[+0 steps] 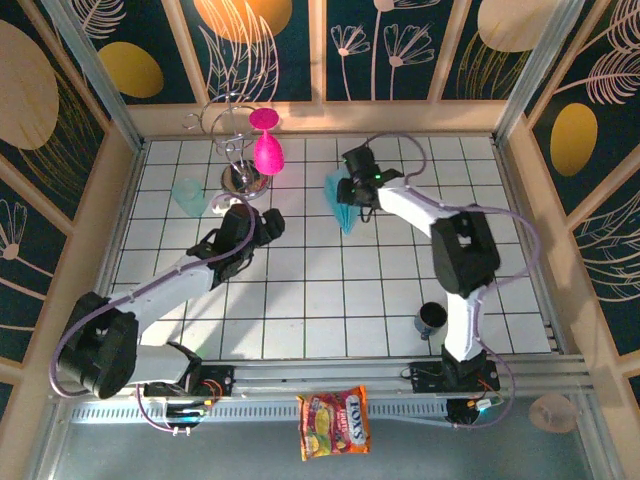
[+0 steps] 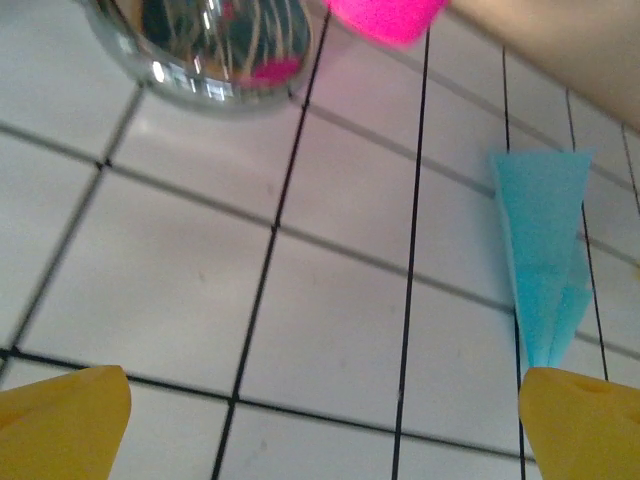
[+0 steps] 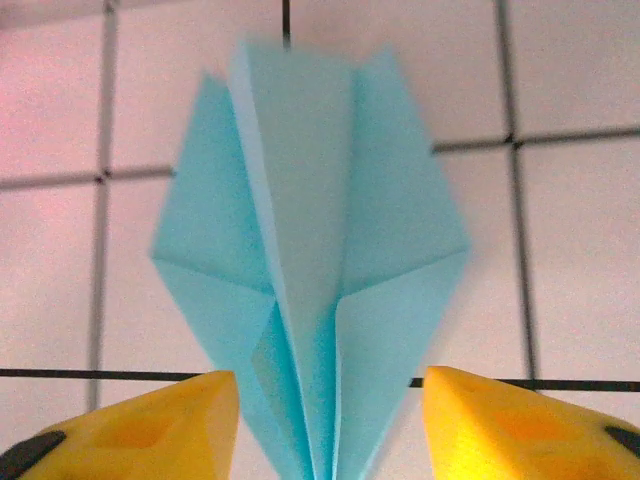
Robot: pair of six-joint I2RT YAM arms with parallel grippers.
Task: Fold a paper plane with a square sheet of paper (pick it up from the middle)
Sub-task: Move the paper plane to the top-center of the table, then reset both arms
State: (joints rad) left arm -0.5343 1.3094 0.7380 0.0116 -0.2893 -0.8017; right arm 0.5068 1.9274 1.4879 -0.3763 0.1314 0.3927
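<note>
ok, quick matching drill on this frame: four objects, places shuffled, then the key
Things:
1. paper plane
2. pink goblet
3. translucent teal cup
4. snack packet

Places:
A. off the grid, at the near edge between the arm bases
B. at the chrome stand, far side
C. on the tiles just left of the stand
D. flat on the tiles, tip between the right gripper fingers

Pairs: 1-D, 2-B, 3-C, 4-A

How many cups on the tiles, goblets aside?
2: translucent pale-teal plastic cup far left, beside the wire rack; small dark cup near right, beside the right arm. Arms may hide more.
</note>
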